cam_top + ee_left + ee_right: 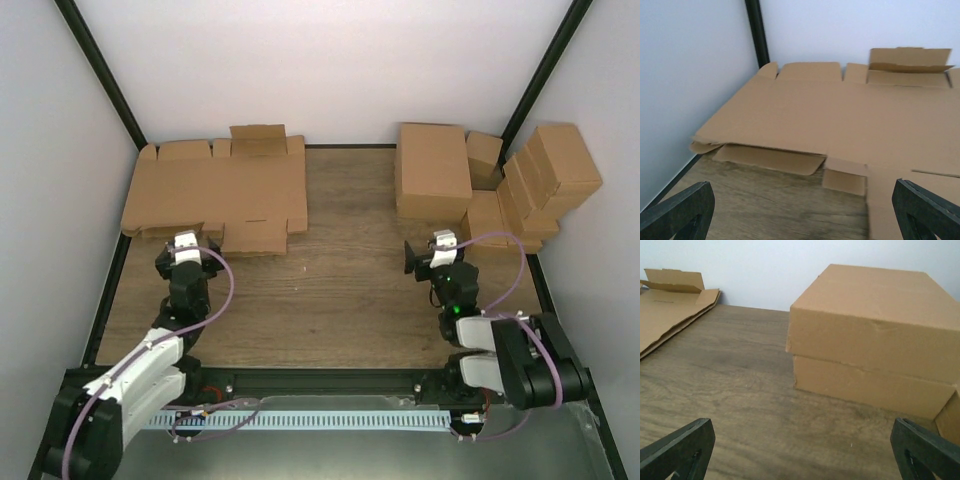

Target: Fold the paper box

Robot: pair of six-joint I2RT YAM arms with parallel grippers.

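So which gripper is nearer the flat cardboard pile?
Left. The left gripper is at the near edge of the cardboard pile; the right gripper is across the table, by the folded boxes.

Robot work cell, lab-like.
White walls [340, 60] and black frame posts [100, 70] around wood-grain table [340, 290]; left arm [140, 365], right arm [505, 355] bolted at its near edge; cardboard blanks [215, 190], folded boxes [540, 180] at far corners.

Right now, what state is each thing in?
paper box, flat unfolded sheet atop the pile of blanks, far flap raised
left gripper, open, empty
right gripper, open, empty
finished boxes, closed, stacked at far right
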